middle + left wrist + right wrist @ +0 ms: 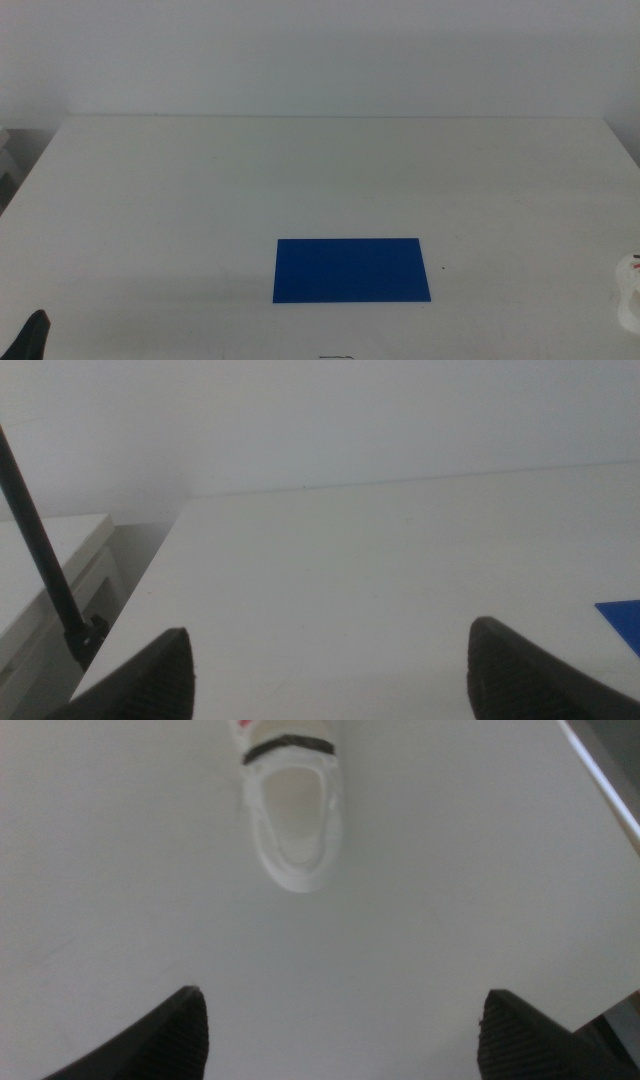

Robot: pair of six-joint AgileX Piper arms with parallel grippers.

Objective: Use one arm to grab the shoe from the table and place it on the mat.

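Shoe (292, 805) lies on the white bench (330, 180) ahead of the right hand (340, 1030), whose two dark jaws are spread wide with bare bench between them; nothing is pinched. Its heel end points toward that hand, and a dark strap crosses it with a bit of red beyond. The wrist view is blurred, so finer detail is lost. In the middle view only a sliver of the shoe shows at the right edge, well to the right of the blue mat (351, 270) and apart from it. The mat lies flat on the near half of the bench with nothing on it. The left hand (330, 670) waits well to the left of the mat, jaws likewise spread and empty, over bare bench.
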